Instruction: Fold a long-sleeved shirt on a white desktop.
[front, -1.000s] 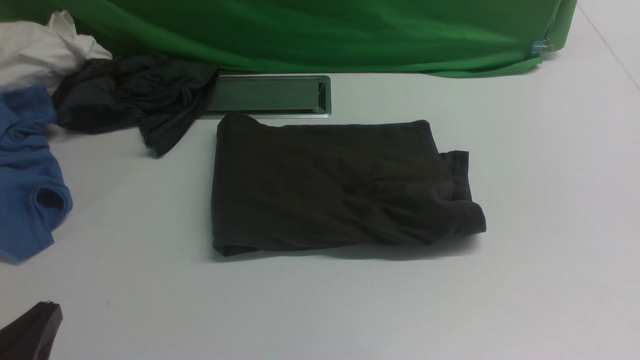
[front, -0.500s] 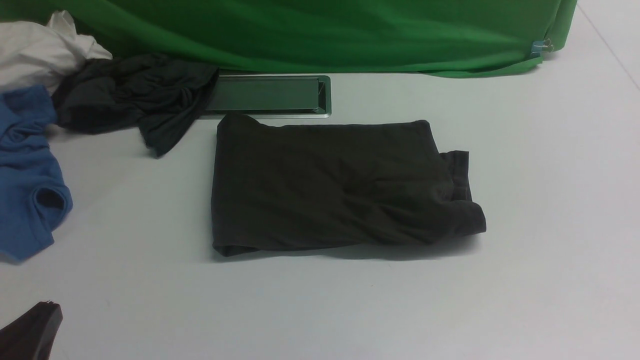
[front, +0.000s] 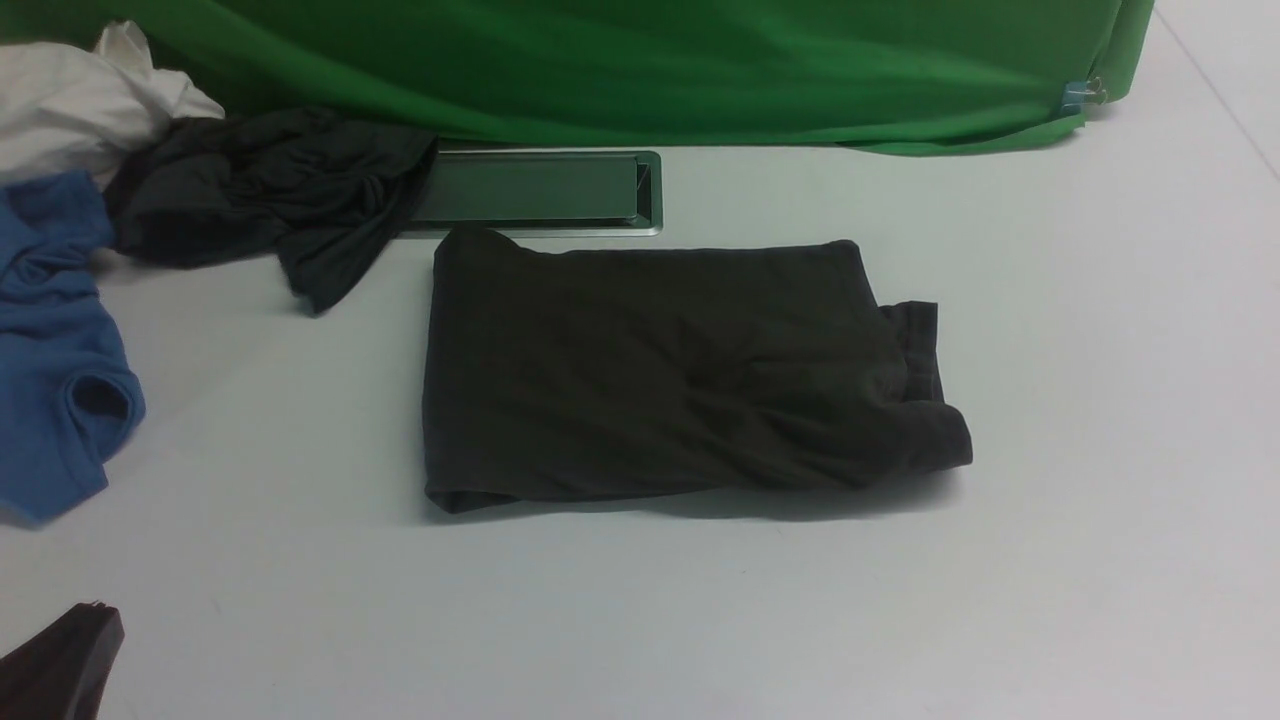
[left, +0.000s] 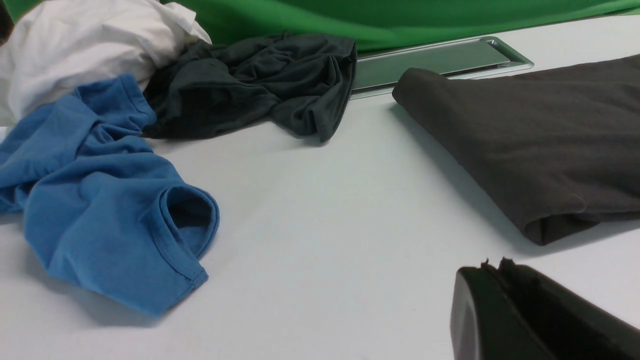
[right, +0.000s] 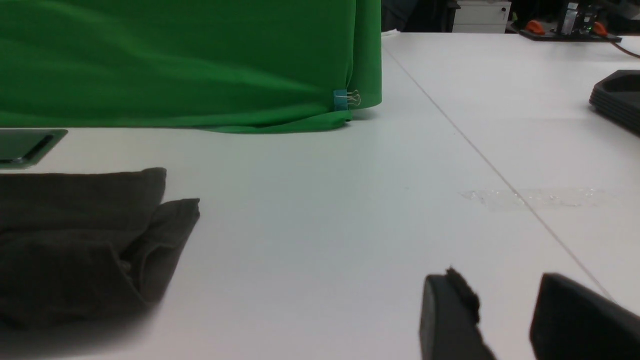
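The long-sleeved shirt lies folded into a dark rectangle at the middle of the white desktop, a cuffed sleeve end sticking out at its right side. Its near corner shows in the left wrist view, its right end in the right wrist view. My left gripper sits at the bottom left corner of the front view, shut and empty, clear of the shirt. Well off the shirt's right end, my right gripper has its fingers apart with bare desktop between them. It is outside the front view.
A blue garment, a dark grey garment and a white cloth are heaped at the far left. The metal-rimmed cable hatch lies just behind the shirt, the green cloth hangs behind. Black trays stack far right.
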